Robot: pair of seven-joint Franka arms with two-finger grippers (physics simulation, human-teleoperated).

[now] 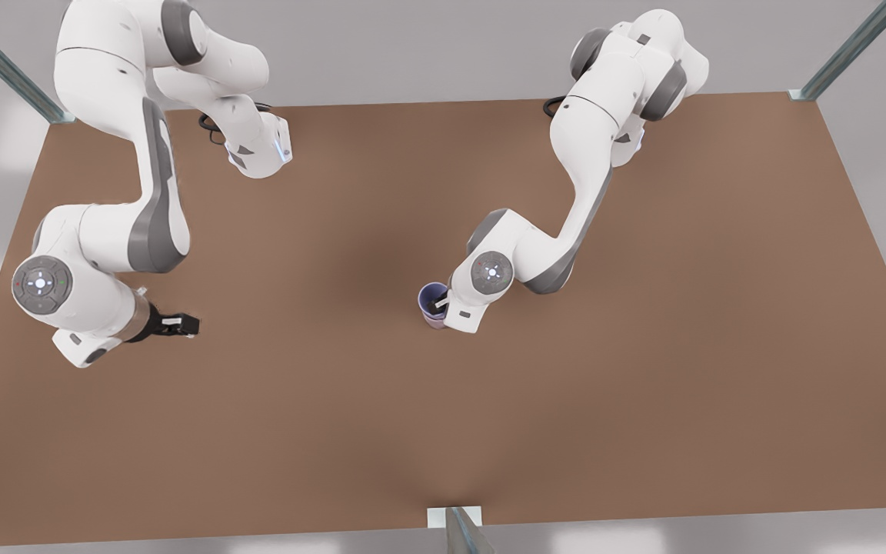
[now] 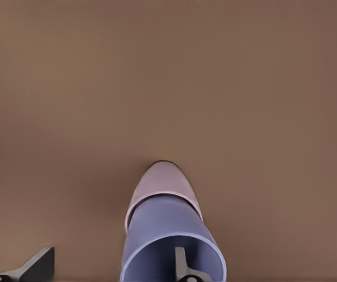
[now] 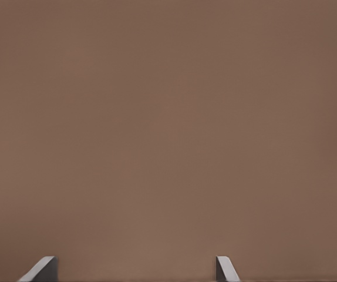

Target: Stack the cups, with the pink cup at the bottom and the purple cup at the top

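A bare brown table [image 1: 381,431] runs under both my arms, grey floor around it. Near its middle the purple cup [image 1: 432,296] sits nested in the pink cup [image 1: 435,322]; from the front only a sliver of pink shows, while my left wrist view shows its pale wall below the purple one. My left gripper [image 1: 441,308] is spread wide over the stack, one finger [image 2: 181,263] inside the purple cup's mouth, the other outside, apart from its wall. My right gripper [image 1: 191,326] waits well apart at the front view's left, fingers wide, gripping nothing.
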